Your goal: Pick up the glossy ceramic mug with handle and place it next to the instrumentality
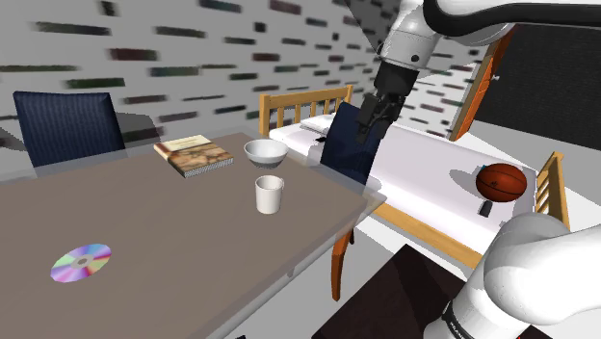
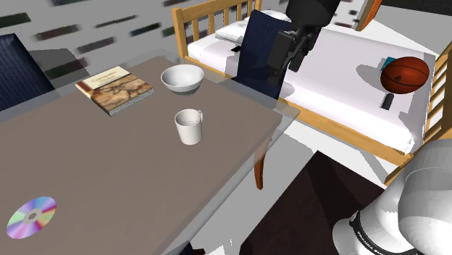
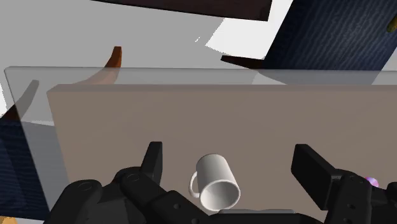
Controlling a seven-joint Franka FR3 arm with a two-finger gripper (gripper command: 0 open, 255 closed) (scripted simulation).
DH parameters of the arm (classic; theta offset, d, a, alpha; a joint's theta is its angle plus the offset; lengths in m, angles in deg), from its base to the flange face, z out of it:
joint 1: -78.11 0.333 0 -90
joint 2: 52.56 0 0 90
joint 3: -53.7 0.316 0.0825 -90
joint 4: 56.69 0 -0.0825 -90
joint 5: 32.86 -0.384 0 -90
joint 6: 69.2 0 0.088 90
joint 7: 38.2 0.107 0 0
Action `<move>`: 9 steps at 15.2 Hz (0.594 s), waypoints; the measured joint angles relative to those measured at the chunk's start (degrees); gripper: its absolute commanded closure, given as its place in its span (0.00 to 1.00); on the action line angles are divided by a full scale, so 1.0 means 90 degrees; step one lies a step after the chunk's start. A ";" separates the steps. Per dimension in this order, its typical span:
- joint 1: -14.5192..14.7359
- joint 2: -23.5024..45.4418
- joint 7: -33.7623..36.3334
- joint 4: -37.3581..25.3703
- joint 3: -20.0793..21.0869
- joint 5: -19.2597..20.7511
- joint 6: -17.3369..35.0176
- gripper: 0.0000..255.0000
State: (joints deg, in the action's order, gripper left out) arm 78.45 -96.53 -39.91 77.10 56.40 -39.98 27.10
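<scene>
While end effector (image 3: 229, 153) gapes, mug (image 2: 189, 127) nr bowl (image 2: 182, 78), both empty.

Even, flat light covers the table (image 1: 173, 289) as I watch; the mug (image 1: 270, 195) casts barely any shadow on the surface. The disc (image 1: 82, 262), toward the near edge, gives rainbow glare. The wall (image 1: 193, 58) shows smeared dark streaks.

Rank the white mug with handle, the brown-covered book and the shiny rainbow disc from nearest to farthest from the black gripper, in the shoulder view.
1. White mug with handle, mid-table, nearest the black gripper.
2. Brown-covered book, further to the view's left.
3. Shiny rainbow disc, lower left, farthest.
</scene>
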 measured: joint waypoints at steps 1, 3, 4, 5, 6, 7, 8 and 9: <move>0.0000 0.0000 0.0000 0.0000 0.0000 0.0000 0.0000 0.00; 0.0024 0.0234 0.0027 -0.0011 0.0088 -0.0006 0.0193 0.00; 0.0037 0.0438 0.0042 -0.0040 0.0149 -0.0005 0.0347 0.00; 0.0058 0.0642 0.0078 -0.0045 0.0231 -0.0012 0.0524 0.00; 0.0065 0.0838 0.0085 -0.0079 0.0282 0.0002 0.0663 0.00; 0.0072 0.1016 0.0092 -0.0114 0.0330 0.0018 0.0782 0.00; 0.0077 0.1234 0.0102 -0.0183 0.0381 0.0041 0.0907 0.00; 0.0075 0.1493 0.0097 -0.0194 0.0428 0.0068 0.1121 0.00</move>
State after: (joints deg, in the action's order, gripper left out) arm 79.13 -83.09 -39.04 75.35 60.25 -39.36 37.19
